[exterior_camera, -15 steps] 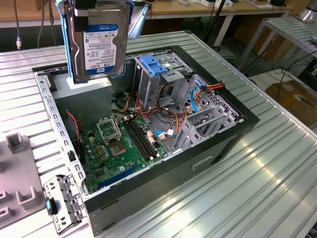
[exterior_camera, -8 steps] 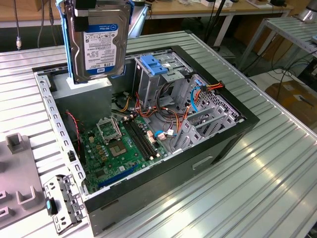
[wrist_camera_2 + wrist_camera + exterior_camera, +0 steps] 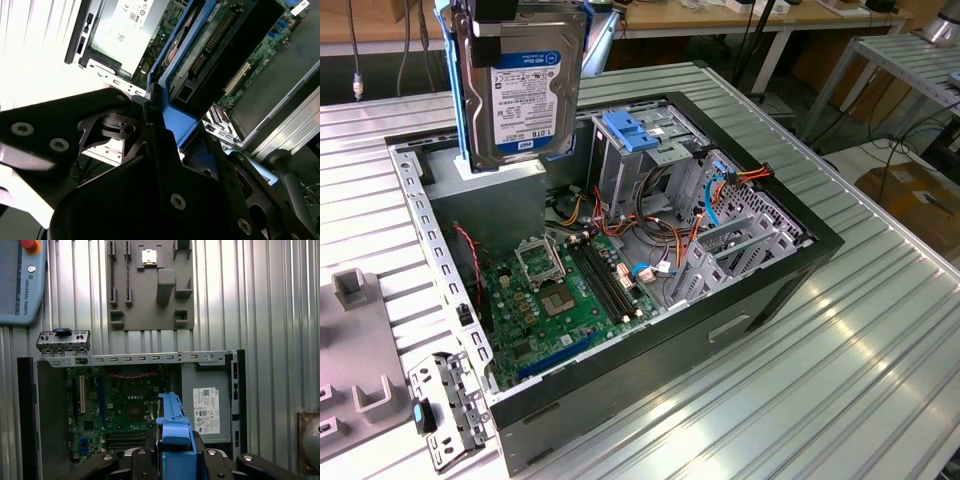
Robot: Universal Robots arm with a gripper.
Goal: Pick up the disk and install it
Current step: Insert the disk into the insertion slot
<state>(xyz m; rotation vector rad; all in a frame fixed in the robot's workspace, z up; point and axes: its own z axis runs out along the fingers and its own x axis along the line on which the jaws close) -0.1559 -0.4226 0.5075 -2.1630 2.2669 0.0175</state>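
— Silver metal disk (image 3: 520,85), blue rails (image 3: 461,90) down both long edges. Position?

— Off the bench (image 3: 840,400). It hangs on edge above the open case (image 3: 730,325), over the end at the exterior view's left. The label faces the exterior camera.

— State of the gripper (image 3: 175,454)?

— Clamped on the disk. In the first wrist view its black fingers (image 3: 205,465) sit either side of the blue carrier end, touching it. The second wrist view shows a blue rail running out from between the black jaws.

— Does the disk touch the case?

— Cannot tell. In the exterior view its lower edge overlaps a grey box (image 3: 210,375) in the corner beneath it.

— Contents of the case?

— A green motherboard (image 3: 555,295) lies flat on the floor. A metal cage (image 3: 640,165) with a blue latch (image 3: 632,132) stands at the far side, with orange, red and blue cables (image 3: 740,178) just beside it. The grey box carries a white sticker (image 3: 206,410).

— Other items on the bench?

— A grey plate (image 3: 150,305) with raised blocks and a small metal bracket (image 3: 63,341) with a blue tab. The bracket lies just outside the case rim. A pendant (image 3: 20,290) with a red button lies beside the plate.
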